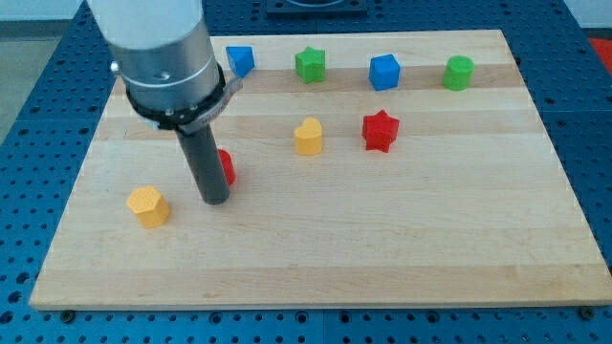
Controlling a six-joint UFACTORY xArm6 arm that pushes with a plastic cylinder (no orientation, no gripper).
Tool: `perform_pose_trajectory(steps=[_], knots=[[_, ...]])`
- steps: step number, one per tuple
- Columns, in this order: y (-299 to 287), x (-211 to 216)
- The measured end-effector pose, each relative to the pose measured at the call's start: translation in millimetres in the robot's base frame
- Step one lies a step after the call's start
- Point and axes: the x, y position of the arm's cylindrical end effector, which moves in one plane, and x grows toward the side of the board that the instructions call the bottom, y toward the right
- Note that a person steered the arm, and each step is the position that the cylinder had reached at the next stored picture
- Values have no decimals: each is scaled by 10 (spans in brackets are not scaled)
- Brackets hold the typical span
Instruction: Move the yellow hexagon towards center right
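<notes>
Tip (214,199) resting on board (382,258), no pincer fitted, so open/closed not applicable. Yellow hexagon (148,206) sitting just beside tip, toward view's left. Red block (226,166) touching rod behind. Best circling to hexagon's left side, then pushing steadily rightward, avoiding red block.

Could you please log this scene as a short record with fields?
surface: wooden board
my tip, just right of yellow hexagon, in front of a partly hidden red block
centre: yellow block, red star
top row: blue block, green star, blue cube, green block
</notes>
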Motion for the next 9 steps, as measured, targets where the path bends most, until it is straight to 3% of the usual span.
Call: perform_pose_trajectory(steps=[2,3,4,5,6,9], knots=[[-24,-409],[-408,-415],[-1121,-868],[-1325,-554],[-1632,70],[-369,369]])
